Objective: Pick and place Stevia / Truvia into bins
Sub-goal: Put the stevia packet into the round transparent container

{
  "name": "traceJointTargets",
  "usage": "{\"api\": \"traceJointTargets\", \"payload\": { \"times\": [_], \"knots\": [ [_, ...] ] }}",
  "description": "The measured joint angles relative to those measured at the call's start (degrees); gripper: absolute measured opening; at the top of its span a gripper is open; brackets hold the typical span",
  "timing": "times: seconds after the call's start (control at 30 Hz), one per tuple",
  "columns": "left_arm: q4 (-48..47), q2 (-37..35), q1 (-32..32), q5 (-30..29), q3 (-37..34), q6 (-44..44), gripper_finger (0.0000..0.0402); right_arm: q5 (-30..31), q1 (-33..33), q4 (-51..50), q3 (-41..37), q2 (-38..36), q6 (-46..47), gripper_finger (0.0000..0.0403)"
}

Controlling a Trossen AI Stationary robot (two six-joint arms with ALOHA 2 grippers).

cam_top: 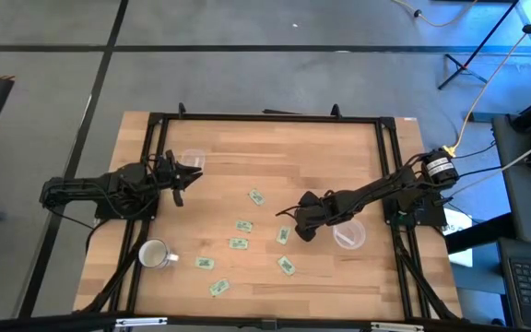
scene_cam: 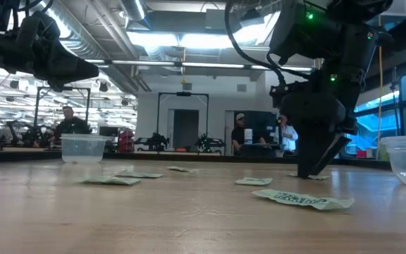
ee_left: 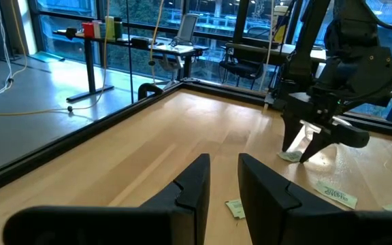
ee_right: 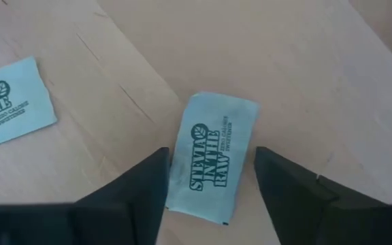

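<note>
Readable print: sachets only

The sachet (ee_right: 211, 166) lying between the right tool's (ee_right: 211, 178) fingers reads "STEVIA IN THE RAW", with smaller "ZERO CALORIE SWEETENER" beside a leaf mark; a second sachet (ee_right: 9, 102) at its ten o'clock shows "THE", "RAW" and the same small line.

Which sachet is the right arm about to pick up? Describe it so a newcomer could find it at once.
Start at the clear bin on the table's right side. Beside it, the right tool points down at the table, open. The sachet between its fingers is the only one straddled; the others lie unattended.
</note>
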Motion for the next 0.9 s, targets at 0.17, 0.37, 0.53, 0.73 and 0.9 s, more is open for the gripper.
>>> {"api": "traceJointTargets", "payload": {
  "times": [0.17,0.37,0.53,0.73,0.9],
  "knots": [
    [0.0,0.0,0.0,0.0,0.0,0.0,0.0072,-1.0,0.0,-0.1,0.0,0.0,-0.5,0.0181],
    [0.0,0.0,0.0,0.0,0.0,0.0,0.0072,-1.5,0.0,-0.3,0.0,0.1,-0.5,0.0162],
    [0.0,0.0,0.0,0.0,0.0,0.0,0.0072,-0.9,0.0,-0.4,0.0,0.1,0.0,0.0153],
    [0.0,0.0,0.0,0.0,0.0,0.0,0.0072,-0.8,0.0,-0.4,0.0,0.1,-0.1,0.0147],
    [0.0,0.0,0.0,0.0,0.0,0.0,0.0072,-0.8,0.0,-0.4,-0.1,0.1,-0.5,0.0141]
  ]
}}
